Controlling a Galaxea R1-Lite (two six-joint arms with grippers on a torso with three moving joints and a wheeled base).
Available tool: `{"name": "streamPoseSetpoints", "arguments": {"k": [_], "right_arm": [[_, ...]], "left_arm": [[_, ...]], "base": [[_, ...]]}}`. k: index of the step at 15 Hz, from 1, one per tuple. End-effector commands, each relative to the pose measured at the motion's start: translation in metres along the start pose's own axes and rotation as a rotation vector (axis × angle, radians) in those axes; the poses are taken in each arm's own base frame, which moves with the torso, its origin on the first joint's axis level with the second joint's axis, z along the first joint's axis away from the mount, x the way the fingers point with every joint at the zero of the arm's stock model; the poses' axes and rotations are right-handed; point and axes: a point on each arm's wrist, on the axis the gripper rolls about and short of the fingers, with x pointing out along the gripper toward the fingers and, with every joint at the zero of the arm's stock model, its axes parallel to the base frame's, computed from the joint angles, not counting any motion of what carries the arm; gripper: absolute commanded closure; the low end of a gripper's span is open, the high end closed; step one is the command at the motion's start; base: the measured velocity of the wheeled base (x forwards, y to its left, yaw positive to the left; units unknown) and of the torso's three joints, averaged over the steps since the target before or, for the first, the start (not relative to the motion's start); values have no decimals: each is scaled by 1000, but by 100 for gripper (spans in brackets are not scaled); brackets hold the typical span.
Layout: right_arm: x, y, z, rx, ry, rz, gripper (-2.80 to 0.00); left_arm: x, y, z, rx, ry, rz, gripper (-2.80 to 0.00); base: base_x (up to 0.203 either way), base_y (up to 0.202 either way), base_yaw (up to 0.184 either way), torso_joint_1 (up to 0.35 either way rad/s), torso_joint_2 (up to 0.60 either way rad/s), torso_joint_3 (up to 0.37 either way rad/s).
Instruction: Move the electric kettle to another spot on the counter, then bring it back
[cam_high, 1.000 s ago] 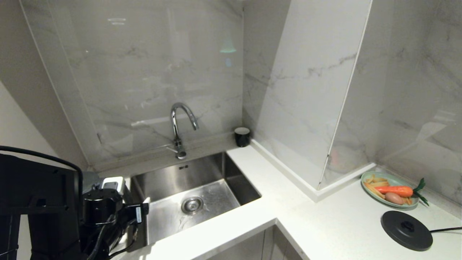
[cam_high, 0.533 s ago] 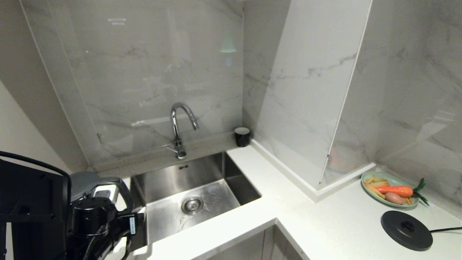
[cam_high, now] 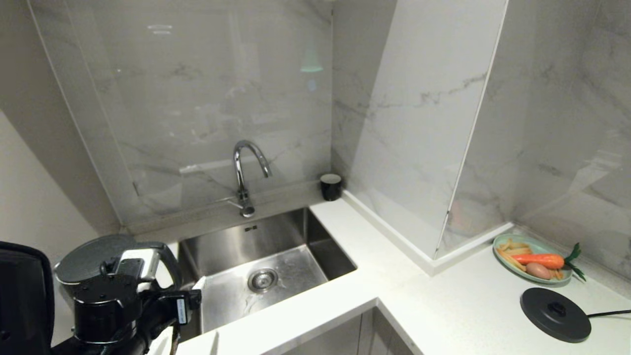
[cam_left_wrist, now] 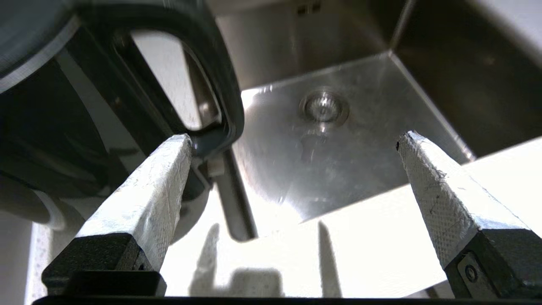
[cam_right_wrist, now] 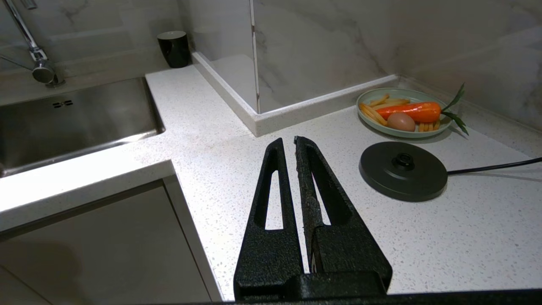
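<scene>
Glossy black electric kettle (cam_high: pixel 93 256) with flat grey-sheened lid and loop handle stood on the white speckled tabletop (cam_high: pixel 443 305) left of the sink (cam_high: pixel 276 256), left gripper (cam_left_wrist: pixel 292 144) beside its handle, jaws spread wide, right gripper (cam_right_wrist: pixel 289 146) jaws pressed together.

kettle (cam_left_wrist: pixel 51 110): glossy black plastic | counter (cam_right_wrist: pixel 237 127): white speckled stone, smooth | sink (cam_high: pixel 276 261): brushed steel | tap (cam_high: pixel 244 170): shiny chrome | walls (cam_high: pixel 207 98): glossy marble-look panels | base disc (cam_right_wrist: pixel 402 171): matt black plastic | left fingers (cam_left_wrist: pixel 139 199): white textured pads | right gripper (cam_right_wrist: pixel 289 146): rough black plastic
</scene>
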Motion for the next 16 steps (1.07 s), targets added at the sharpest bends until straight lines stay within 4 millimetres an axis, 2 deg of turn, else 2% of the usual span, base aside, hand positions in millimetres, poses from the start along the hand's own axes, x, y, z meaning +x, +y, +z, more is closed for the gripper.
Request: {"name": "streamPoseSetpoints", "arguments": {"k": [1,5,6,13,16], "right_arm": [[0,0,0,0,0,0,0],[0,0,0,0,0,0,0],[0,0,0,-1,1,0,0],[0,0,0,0,0,0,0],[0,0,0,0,0,0,0]], "left_arm": [[-15,-3,16,-28,-93,-25,-280],[-25,-2,26,-34,-151,-39,-280],[-25,-2,26,-35,-155,-35,0],[-36,1,37,-50,-219,-40,0],[-41,2,41,11,-248,-42,0]], "base": [[0,0,0,0,0,0],[0,0,0,0,0,0],[0,0,0,0,0,0],[0,0,0,0,0,0],[0,0,0,0,0,0]]}}
